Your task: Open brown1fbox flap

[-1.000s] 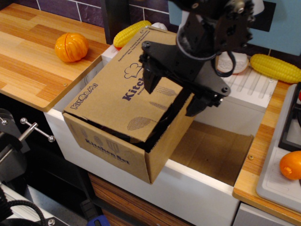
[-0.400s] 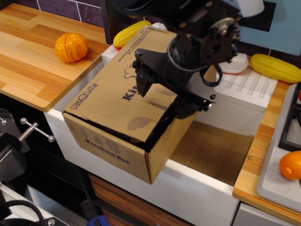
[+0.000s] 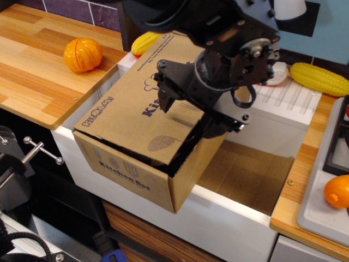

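The brown1fbox (image 3: 130, 173) is a large brown cardboard box with blue "Kitchen Set" print. It sits tilted in the left part of the white sink (image 3: 229, 221). Its flap (image 3: 128, 117), printed with a chef hat and hatched ovals, lies nearly shut on top, and a dark gap shows along its right edge. My black gripper (image 3: 191, 113) hangs over the flap's right part with its jaws spread. One finger (image 3: 164, 97) is over the "Kitchen" lettering. The other finger (image 3: 222, 127) is past the flap's right edge. It holds nothing that I can see.
An orange pumpkin toy (image 3: 83, 54) lies on the wooden counter (image 3: 32, 76) at left. One toy corn (image 3: 148, 39) lies behind the box, another (image 3: 319, 78) at back right. A plain cardboard sheet (image 3: 245, 172) lies in the sink. An orange (image 3: 337, 191) sits on the right tray.
The arm has shifted left and come a little lower over the flap, with the wrist turned. The jaws stay spread. The box and flap have not visibly moved.
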`<state>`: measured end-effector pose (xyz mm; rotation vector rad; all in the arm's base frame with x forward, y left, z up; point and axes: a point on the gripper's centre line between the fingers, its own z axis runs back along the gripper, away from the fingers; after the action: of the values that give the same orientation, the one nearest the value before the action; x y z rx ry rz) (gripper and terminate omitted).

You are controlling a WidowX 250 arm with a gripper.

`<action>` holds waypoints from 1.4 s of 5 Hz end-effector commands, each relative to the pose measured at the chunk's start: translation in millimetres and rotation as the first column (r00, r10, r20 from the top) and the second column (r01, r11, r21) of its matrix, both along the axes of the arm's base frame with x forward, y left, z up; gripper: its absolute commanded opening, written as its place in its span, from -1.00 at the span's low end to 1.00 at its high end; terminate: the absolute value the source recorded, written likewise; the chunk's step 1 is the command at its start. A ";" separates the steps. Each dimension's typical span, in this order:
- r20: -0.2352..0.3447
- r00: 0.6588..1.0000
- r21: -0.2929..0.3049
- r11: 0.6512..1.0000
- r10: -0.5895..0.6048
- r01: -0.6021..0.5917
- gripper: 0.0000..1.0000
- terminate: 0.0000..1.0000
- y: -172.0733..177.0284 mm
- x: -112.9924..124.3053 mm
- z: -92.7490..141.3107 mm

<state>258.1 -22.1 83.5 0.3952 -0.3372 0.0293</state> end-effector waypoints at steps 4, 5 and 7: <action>-0.043 0.999 0.152 0.988 -0.020 0.026 1.00 -1.00 29.9 9.5 44.8; -0.081 0.996 0.188 0.981 -0.033 0.048 1.00 -1.00 39.9 11.2 63.7; -0.116 0.990 0.349 0.930 -0.077 0.113 1.00 -1.00 89.9 5.1 99.9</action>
<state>262.0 73.6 176.5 0.7263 -0.2490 -0.1767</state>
